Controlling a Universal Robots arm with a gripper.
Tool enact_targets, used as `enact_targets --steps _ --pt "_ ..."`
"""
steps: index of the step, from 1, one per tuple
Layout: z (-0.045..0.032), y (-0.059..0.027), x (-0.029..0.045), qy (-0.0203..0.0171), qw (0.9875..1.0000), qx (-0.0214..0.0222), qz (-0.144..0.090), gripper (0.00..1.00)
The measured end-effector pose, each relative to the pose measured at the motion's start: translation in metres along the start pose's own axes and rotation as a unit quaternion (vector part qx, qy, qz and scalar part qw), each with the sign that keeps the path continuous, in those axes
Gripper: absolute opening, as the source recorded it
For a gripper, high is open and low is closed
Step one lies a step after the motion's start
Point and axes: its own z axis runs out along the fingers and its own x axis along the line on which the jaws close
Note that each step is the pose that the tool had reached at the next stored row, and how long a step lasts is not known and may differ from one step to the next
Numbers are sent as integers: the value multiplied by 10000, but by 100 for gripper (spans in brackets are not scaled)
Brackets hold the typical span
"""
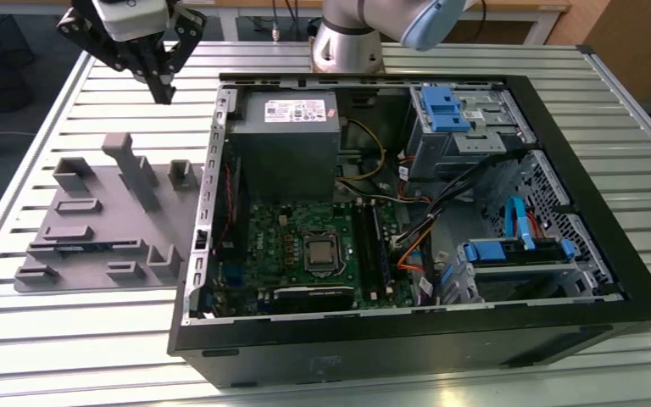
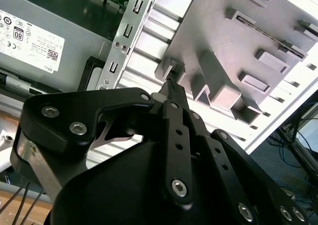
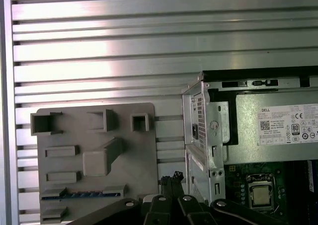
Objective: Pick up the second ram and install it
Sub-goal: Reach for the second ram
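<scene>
The open computer case (image 1: 416, 335) lies on its side at the near edge of the slatted table (image 1: 65, 339), toward the exterior view's right. The grey tray (image 1: 94, 222) sits flat just beside it, toward the table's edge on the exterior view's left. The hand (image 1: 165, 90) hangs high above the table, near the tray's far corner on the case's side, its fingers pressed together on nothing. The second ram (image 1: 82, 247), a blue stick, lies in a slot near the tray's near edge, well apart from the hand.

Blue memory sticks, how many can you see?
1. The blue stick sits in a long slot of the grey tray, on the exterior view's left of the computer case. More may hide inside the case.
</scene>
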Motion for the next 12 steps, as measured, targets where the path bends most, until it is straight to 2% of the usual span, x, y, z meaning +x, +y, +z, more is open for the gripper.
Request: enact_targets --steps 12 --pt "3 -9 112 5 10000 1 0 11"
